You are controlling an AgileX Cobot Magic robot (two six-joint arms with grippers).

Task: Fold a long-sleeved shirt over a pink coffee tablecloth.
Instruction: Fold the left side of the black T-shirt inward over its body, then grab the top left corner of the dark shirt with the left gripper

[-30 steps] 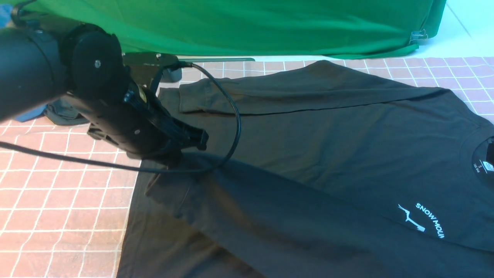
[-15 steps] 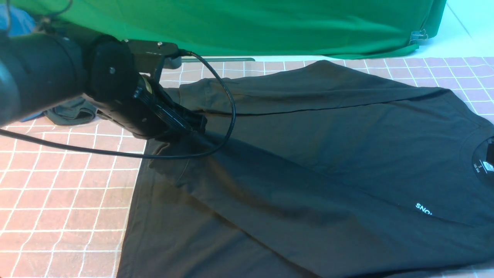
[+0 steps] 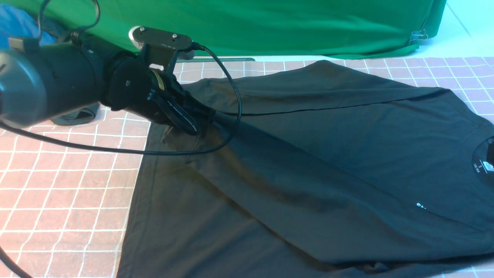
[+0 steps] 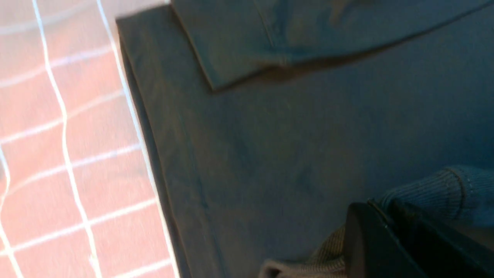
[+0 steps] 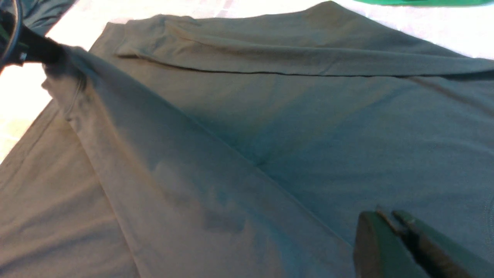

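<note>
**Left claw has the cuff, sleeve about ready to go down**

The pink coffee tablecloth (image 3: 58, 185) covers the whole table, with a green cloth (image 3: 251, 23) bunched along the far edge. The long-sleeved shirt (image 3: 328, 154) is spread flat on it, collar toward the table's right edge and hem toward the left edge. One sleeve (image 3: 308, 92) is already folded in along the far side.

The part that matters is the other sleeve (image 3: 293, 181). Its long axis runs diagonally over the body, from the near right corner up toward the far left. The left claw (image 3: 195, 123) is clamped on the ribbed cuff (image 4: 436, 185) at that far-left end, so the left arm is obviously the one to lay it down. I'd guess it just needs lowering so the sleeve lands straight across the body.

The right claw (image 5: 389, 222) hangs over the shirt's body with its jaws pinched nearly together and nothing in them.

As for writing, the collar label (image 3: 487, 166) shows an "S"; the rest is too small to read. Only a scrap of the white chest print (image 3: 421, 206) peeks out from under the sleeve.
</note>
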